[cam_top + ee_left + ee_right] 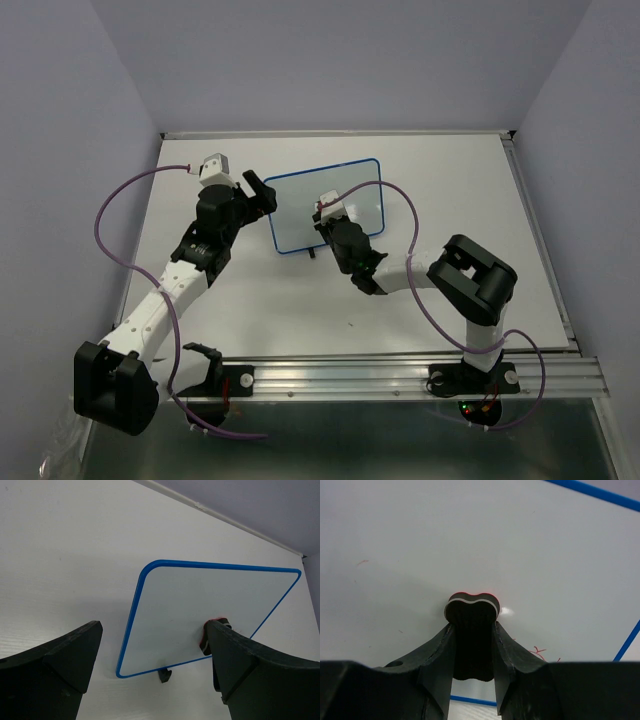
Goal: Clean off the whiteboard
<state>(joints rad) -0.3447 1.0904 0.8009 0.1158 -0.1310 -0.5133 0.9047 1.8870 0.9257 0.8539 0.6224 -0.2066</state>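
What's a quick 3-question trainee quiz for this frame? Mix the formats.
1. True or false: the left gripper is shut on the whiteboard.
2. The right gripper holds: A) a marker, B) a black eraser, C) a cloth.
3. Fill in: the marks on the whiteboard beside the black eraser are ___ in colour.
Key: 1 false, the left gripper is open and holds nothing; 2 B; 3 red.
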